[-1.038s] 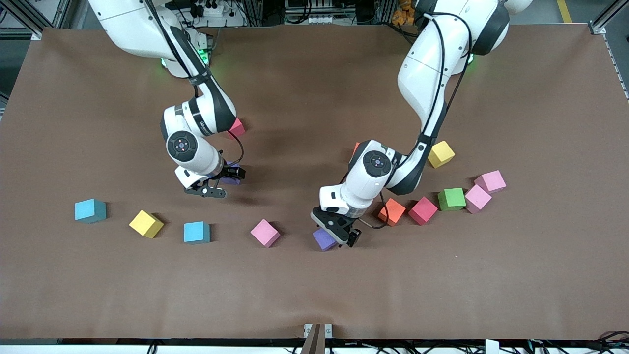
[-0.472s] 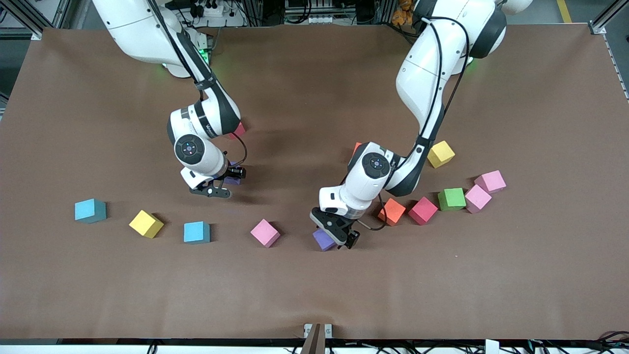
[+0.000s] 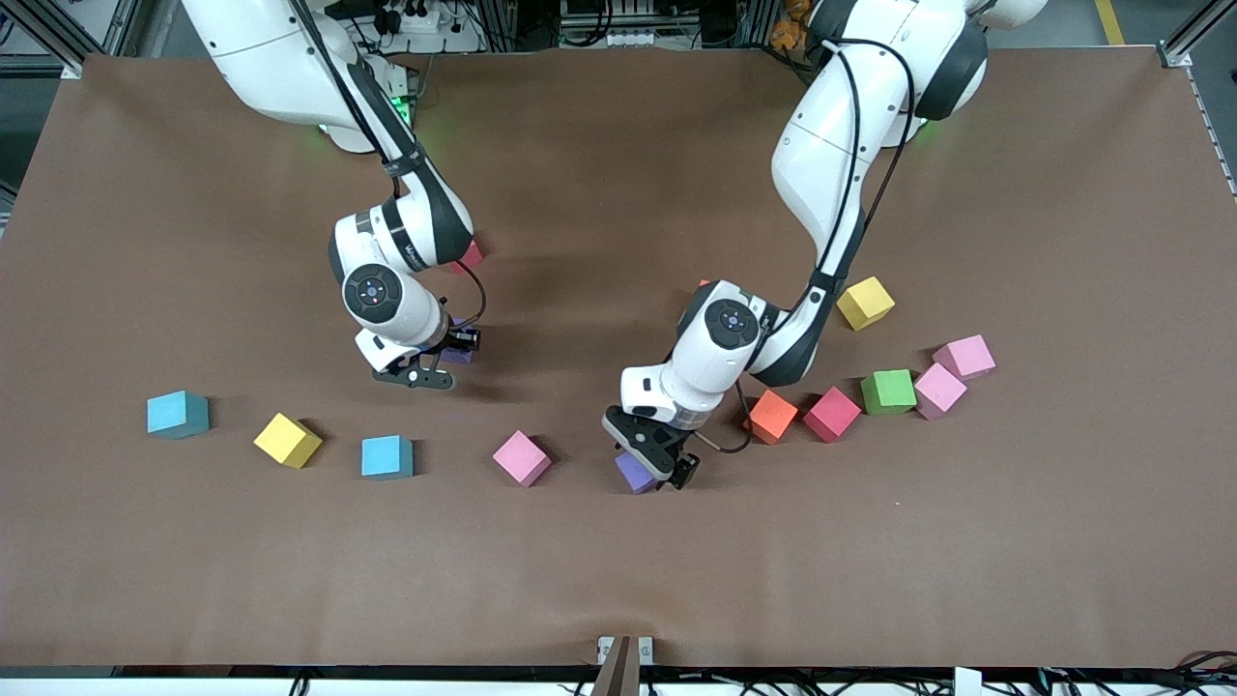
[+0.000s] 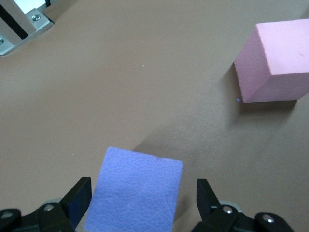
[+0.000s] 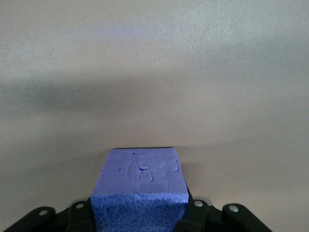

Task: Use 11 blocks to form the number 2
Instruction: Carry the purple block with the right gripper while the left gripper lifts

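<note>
My right gripper (image 3: 432,360) is shut on a purple block (image 3: 458,354), low over the table; the right wrist view shows the block (image 5: 140,183) clamped between the jaws. My left gripper (image 3: 660,470) is open and straddles the second purple block (image 3: 631,474), with gaps on both sides in the left wrist view (image 4: 135,193). On the table lie light blue blocks (image 3: 177,414) (image 3: 387,456), yellow blocks (image 3: 287,440) (image 3: 865,303), an orange block (image 3: 770,416), a red block (image 3: 832,413) and a green block (image 3: 888,391). Another red block (image 3: 471,255) and another orange block (image 3: 703,284) are mostly hidden by the arms.
A pink cube (image 3: 522,457) lies beside the left gripper toward the right arm's end, also in the left wrist view (image 4: 273,63). Two more pink cubes (image 3: 938,390) (image 3: 964,357) lie next to the green block. The table's front edge has a small bracket (image 3: 623,650).
My left gripper has shifted slightly toward the right arm's end and settled lower around the purple block. My right gripper came down slightly, then closed on its purple block.
</note>
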`<state>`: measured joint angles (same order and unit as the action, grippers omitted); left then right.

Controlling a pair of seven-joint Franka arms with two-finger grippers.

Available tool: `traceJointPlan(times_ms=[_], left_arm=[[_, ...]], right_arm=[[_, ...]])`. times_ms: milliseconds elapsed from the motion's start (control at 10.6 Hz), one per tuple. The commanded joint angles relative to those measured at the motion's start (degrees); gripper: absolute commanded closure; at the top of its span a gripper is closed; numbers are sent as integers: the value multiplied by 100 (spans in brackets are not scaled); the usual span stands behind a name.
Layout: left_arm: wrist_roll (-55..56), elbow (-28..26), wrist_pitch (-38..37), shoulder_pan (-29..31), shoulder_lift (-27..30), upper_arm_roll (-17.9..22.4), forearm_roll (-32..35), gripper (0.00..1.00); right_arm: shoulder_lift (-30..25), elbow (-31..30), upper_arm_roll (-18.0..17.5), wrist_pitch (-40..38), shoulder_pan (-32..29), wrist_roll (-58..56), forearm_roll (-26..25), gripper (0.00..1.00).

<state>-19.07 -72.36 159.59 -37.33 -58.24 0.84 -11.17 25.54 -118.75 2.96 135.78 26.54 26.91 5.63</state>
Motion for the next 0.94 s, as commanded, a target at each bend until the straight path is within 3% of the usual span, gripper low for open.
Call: traceJointPlan(times_ms=[0,94,189,377,566,849], left_arm=[[-97,161,124,-73,-117,83,-202,35],[-106,161,186,-81,-143,83,-193,60],[-123,152,186,-81,-143,92,-193,73],[-97,100,186,-81,-65,83,-193,79],[-53,-189,55,-73,390,57,-219,81],[-35,-1644,-490,50,1636,-266,-210,81]], right_arm=[[-704,-78,29,-261,53,-237,8,43],[-1073,-104,29,-472,18,-422,8,43],[-1347,-113,29,-709,44,-633,-1,43],[-1795,-296,29,-939,332,-924,-106,43],[-2096,-656,29,-879,876,-1258,-465,43],[-2158,-841,29,-870,1851,-1276,-984,43]])
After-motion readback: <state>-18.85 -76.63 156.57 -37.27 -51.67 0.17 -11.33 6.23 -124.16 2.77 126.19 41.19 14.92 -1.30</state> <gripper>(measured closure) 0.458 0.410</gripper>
